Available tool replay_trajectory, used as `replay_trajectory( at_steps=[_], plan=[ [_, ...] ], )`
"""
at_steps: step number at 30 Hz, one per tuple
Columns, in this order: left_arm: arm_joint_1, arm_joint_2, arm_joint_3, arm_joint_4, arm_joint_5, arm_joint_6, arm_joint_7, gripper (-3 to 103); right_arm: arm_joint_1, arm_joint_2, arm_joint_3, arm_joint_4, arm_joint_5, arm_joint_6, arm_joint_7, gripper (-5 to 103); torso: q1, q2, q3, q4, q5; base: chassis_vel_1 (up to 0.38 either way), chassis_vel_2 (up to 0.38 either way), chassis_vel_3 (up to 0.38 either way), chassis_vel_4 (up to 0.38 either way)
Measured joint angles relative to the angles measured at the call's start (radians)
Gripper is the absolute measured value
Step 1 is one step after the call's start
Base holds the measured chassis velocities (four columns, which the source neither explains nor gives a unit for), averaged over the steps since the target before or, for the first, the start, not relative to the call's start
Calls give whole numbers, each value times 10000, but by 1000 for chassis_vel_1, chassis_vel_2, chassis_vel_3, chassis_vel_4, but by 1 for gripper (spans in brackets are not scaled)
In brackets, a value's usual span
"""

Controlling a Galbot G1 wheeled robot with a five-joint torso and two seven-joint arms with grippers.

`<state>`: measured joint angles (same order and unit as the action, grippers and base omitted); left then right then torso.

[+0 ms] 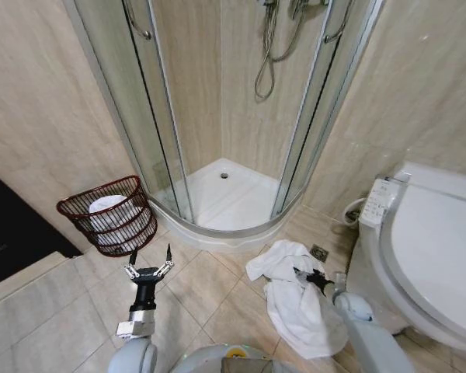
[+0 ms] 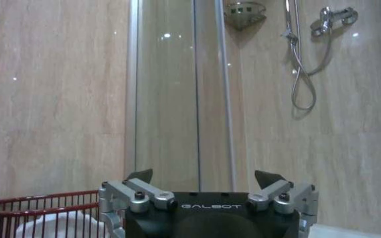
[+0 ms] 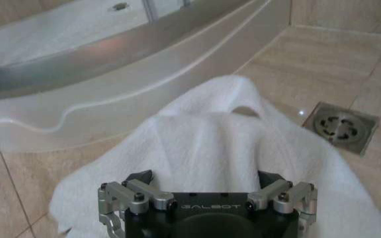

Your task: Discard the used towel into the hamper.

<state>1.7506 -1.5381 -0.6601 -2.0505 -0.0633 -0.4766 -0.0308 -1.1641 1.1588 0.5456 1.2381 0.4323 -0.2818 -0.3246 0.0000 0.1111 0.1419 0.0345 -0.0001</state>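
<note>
The used towel [image 1: 291, 291] is white and lies crumpled on the tile floor between the shower base and the toilet. My right gripper [image 1: 311, 277] hovers just over its middle, open, with the towel [image 3: 204, 139] spread below its fingers [image 3: 141, 176]. The hamper [image 1: 109, 217] is a dark reddish-brown slatted basket against the left wall, with something white inside. My left gripper [image 1: 149, 260] stands open just in front of the hamper, above the floor. In the left wrist view the left gripper [image 2: 205, 174] is open, and the hamper rim [image 2: 38, 201] sits beside it.
A curved glass shower enclosure [image 1: 225, 116] with a raised white base [image 1: 217, 233] fills the corner ahead. A toilet [image 1: 435, 249] stands at the right. A floor drain [image 3: 339, 126] lies by the towel. Open tile floor [image 1: 202, 287] lies between hamper and towel.
</note>
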Motion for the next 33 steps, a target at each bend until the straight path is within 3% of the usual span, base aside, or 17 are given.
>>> replay_trajectory(
  at_steps=[11,28,32,33],
  plan=[
    [85,62,-95,-37,-140,-2,0,100,741,528,-54,-1265,-749,-55,616,100,0,1,1,1,0,0,0,0,0],
    [-84,243,-76,150,-257,-14,11,100,1000,915,18,-1970,-1323,297,622,101,0,1,1,0,0,0,0,0,0],
    [-110,279,-60,157,-269,-10,24,100,1016,919,43,-1999,-1322,329,620,91,0,1,1,0,0,0,0,0,0],
    [-122,305,-58,167,-281,-7,28,100,1033,923,57,-2023,-1322,342,620,80,0,1,1,1,0,0,0,0,0]
  ],
)
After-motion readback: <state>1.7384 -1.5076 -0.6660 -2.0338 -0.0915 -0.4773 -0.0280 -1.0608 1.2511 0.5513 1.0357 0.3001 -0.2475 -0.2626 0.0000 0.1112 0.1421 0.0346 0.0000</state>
